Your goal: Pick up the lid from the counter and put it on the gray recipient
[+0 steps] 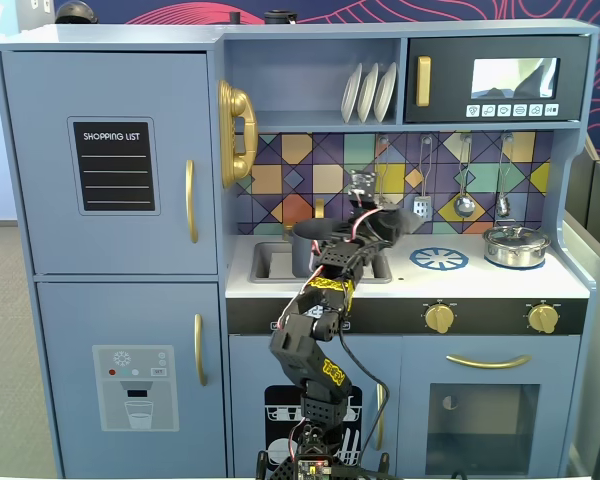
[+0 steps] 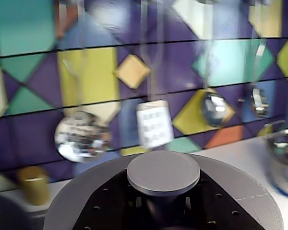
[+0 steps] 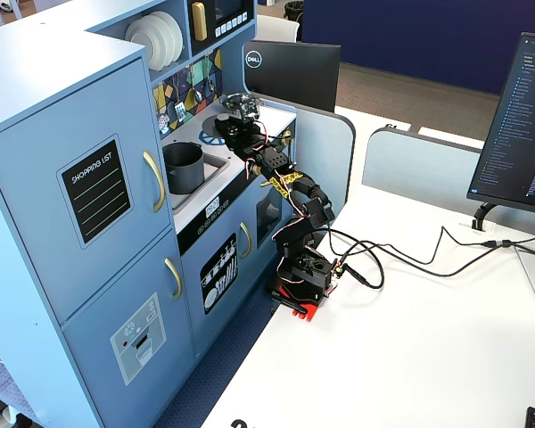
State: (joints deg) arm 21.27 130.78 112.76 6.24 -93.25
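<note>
In a fixed view from the front, the arm reaches up over the tabletop [image 1: 500, 283] of the toy kitchen, and the hand [image 1: 377, 222] is raised above the surface with the lid [image 1: 385, 226] carried at its tip. The pot [image 1: 305, 247] stands in the sink, down and to the left of the hand in this view, partly hidden by the arm. A shiny silver pot [image 1: 516, 245] sits well to the right of the hand.

In the wrist view, the lid [image 2: 240, 191] fills the lower frame as a wide gray disc just ahead of the camera, its knob [image 2: 163, 172] facing the lens. Black structure runs from the bottom edge up to the knob, so the hand [image 2: 163, 203] seems closed on it, though the fingertips are not clearly seen. The picture is blurred, with hanging utensils beyond.

In another fixed view, the hand [image 3: 238, 107] hangs above the counter, and the open pot [image 3: 183, 166] is below it and to its left, well apart.

Risks, as I judge them: the hold is on a small knob, so the wide disc could swing or slip during the sweep. Coming down off-centre or tilted, the lid could catch the pot's rim, or tip into the pot or the sink. The arm could also knock the pot.
</note>
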